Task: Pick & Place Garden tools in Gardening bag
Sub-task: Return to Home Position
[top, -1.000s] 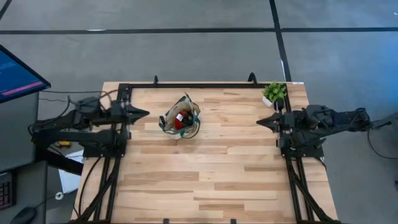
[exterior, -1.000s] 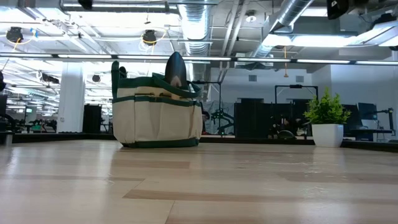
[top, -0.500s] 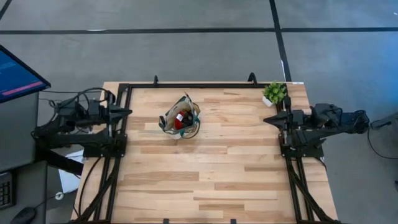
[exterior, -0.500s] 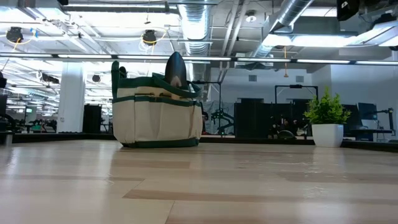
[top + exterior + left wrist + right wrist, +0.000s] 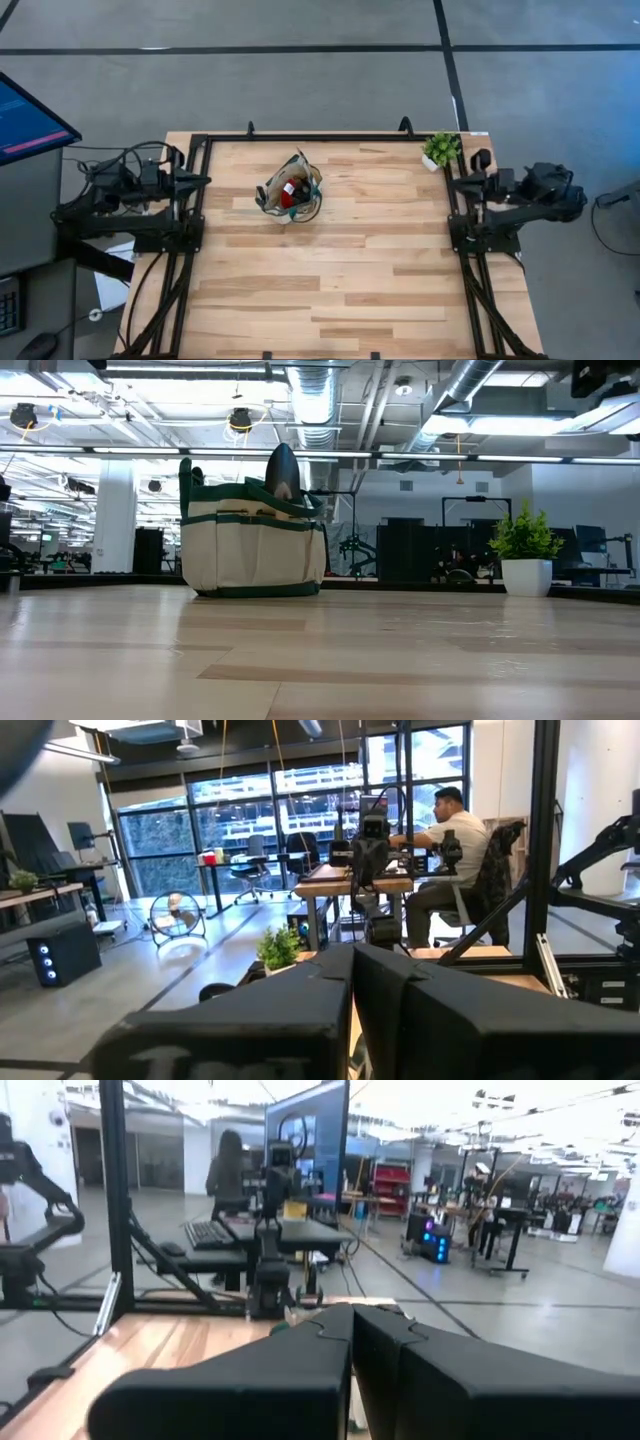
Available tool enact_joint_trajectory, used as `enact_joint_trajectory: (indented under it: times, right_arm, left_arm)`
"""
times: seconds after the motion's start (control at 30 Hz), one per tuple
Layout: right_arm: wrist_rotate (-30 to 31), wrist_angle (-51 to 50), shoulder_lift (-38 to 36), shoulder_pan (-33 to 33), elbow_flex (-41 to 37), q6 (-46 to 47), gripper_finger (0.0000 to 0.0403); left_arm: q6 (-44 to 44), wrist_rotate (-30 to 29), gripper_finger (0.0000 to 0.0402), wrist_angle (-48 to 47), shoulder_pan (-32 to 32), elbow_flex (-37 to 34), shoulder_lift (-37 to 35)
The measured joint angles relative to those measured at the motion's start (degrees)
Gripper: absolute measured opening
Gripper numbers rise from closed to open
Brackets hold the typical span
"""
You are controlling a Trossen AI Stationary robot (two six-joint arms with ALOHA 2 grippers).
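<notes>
The cream gardening bag with dark green trim stands on its base at the table's far middle-left; it also shows in the low view. Tools stick up out of it: a red-and-black piece and a dark blade. My left gripper is shut and empty at the table's left edge, well left of the bag; its fingers meet in the left wrist view. My right gripper is shut and empty at the right edge; its fingers meet in the right wrist view.
A small green potted plant stands at the table's far right corner, close to my right arm; it also shows in the low view. A black frame runs along the table's far and side edges. People sit and stand in the room beyond.
Both arms have drawn back from the table. My left gripper has gone toward the table's left edge, then kept still. My right gripper has gone steadily toward the right edge. The bag has not moved.
</notes>
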Motion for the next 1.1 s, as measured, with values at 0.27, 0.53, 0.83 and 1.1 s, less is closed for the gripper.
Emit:
enact_joint_trajectory:
  times: [0.27, 0.53, 0.83, 1.1]
  right_arm:
    - [-0.4, -1.1, 0.1, 0.0, 0.9, 1.2, 0.0]
    - [-0.1, 5.3, 0.0, 0.0, -5.5, 3.0, 0.0]
    - [-0.3, 12.4, 0.0, 0.0, -18.2, 9.0, 0.0]
    - [-1.4, 18.0, 0.0, 0.0, -26.1, 9.0, 0.0]
  left_arm:
    - [-0.1, 0.6, 0.0002, 0.0, 0.0, 0.0, 0.0]
    - [0.4, 0.6, 0.0002, 3.4, 0.0, -6.3, -0.3]
    - [-0.1, 0.7, 0.0002, 9.9, 0.0, -14.5, -0.3]
    - [-1.8, 0.7, 0.0002, 10.4, 0.0, -16.7, -0.3]
